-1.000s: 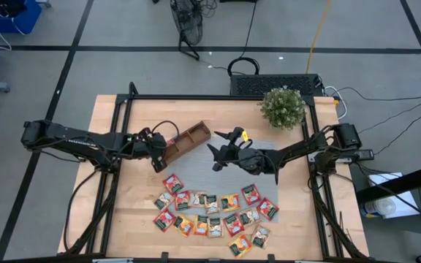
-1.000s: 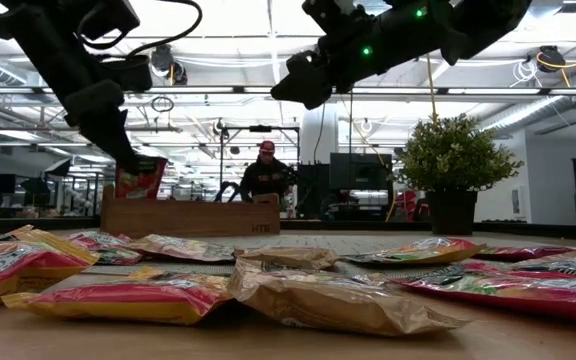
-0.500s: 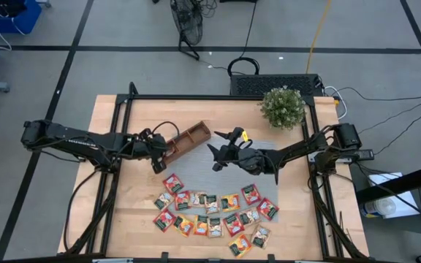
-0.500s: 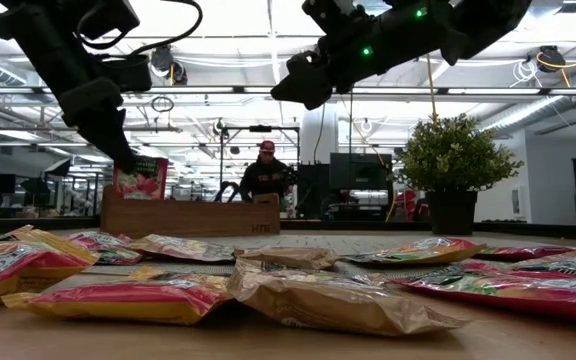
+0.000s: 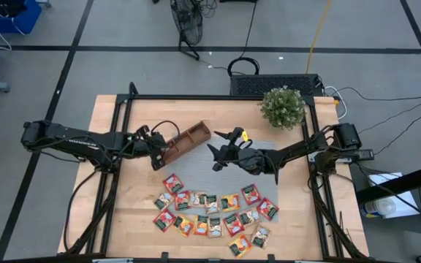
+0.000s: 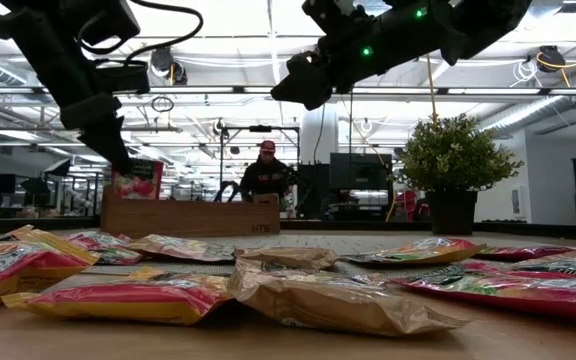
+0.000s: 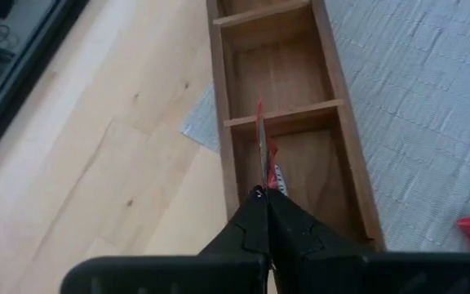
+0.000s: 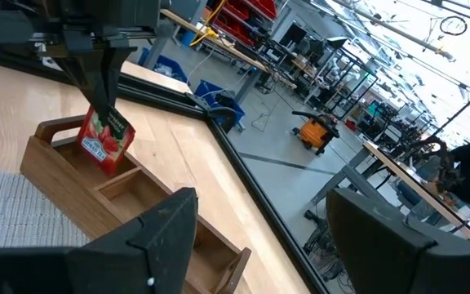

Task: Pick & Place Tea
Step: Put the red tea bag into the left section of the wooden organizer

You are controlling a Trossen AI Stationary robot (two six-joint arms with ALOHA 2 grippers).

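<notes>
My left gripper [image 7: 259, 194] is shut on a red tea sachet [image 8: 104, 139] over the end compartment of the brown wooden tray [image 5: 190, 137]. The sachet's lower edge sits below the tray's rim [image 6: 188, 203]; whether it touches the floor, I cannot tell. Several more tea sachets [image 5: 214, 212], red, orange, yellow and green, lie flat on the grey mat [image 5: 196, 172] and the table near the front edge. My right gripper [image 5: 214, 155] hangs open in the air above the mat, to the right of the tray, with nothing between its fingers. My left gripper pinches the red sachet's top edge [image 8: 103, 108] between its two fingers, which slant down from the table's left side. In the left wrist view the sachet shows edge-on [image 7: 260, 135], straight out from the fingertips. It hangs nearly upright below the fingers, inside the tray's end compartment.
A potted plant [image 5: 282, 107] stands at the table's back right. The tray lies slantwise at the mat's far left corner, with bare wood [image 5: 134, 197] to its left. A person [image 6: 266, 172] sits in the room beyond the table.
My left gripper has turned a little at the wrist while staying over the tray. The red sachet has swung from a slant to nearly upright above the end compartment.
</notes>
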